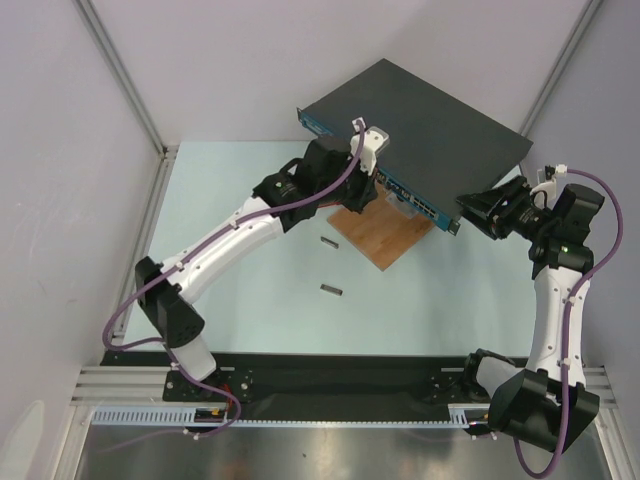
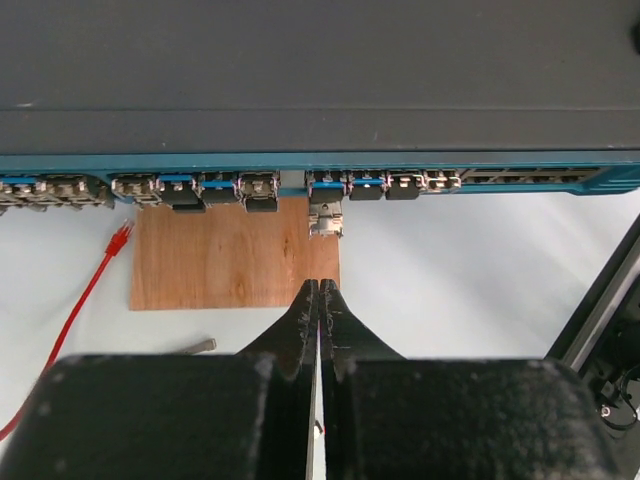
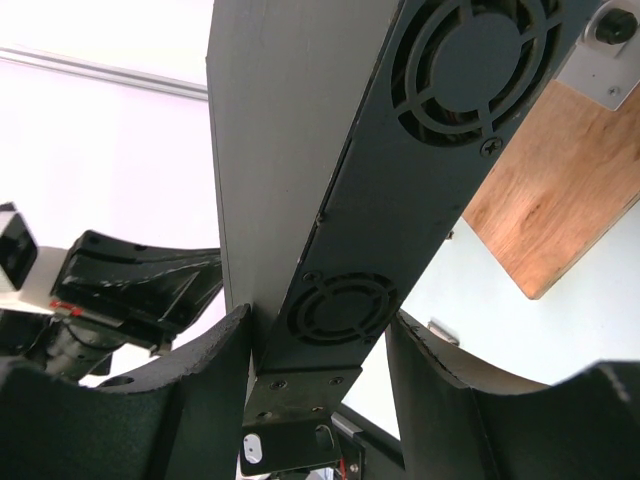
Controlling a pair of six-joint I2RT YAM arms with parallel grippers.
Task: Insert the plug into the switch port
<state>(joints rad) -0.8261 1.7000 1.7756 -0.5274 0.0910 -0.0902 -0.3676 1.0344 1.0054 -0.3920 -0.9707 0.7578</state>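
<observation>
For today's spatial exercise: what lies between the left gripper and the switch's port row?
Left wrist view: the wooden board, its corner, and a silvery plug sticking out of the switch.

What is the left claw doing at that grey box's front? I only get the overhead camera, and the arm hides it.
Observer: The left gripper is shut with nothing visible between its fingers, its tips just short of a silver plug sticking out of one socket of the switch.
Operator: Is the right claw merely near the box?
Observer: No, the right gripper straddles the switch's end, a finger against each flat face, beside its fan grilles.
Operator: Anything on the table I miss?
Observer: A red cable lies on the table beside the wooden board.
</observation>
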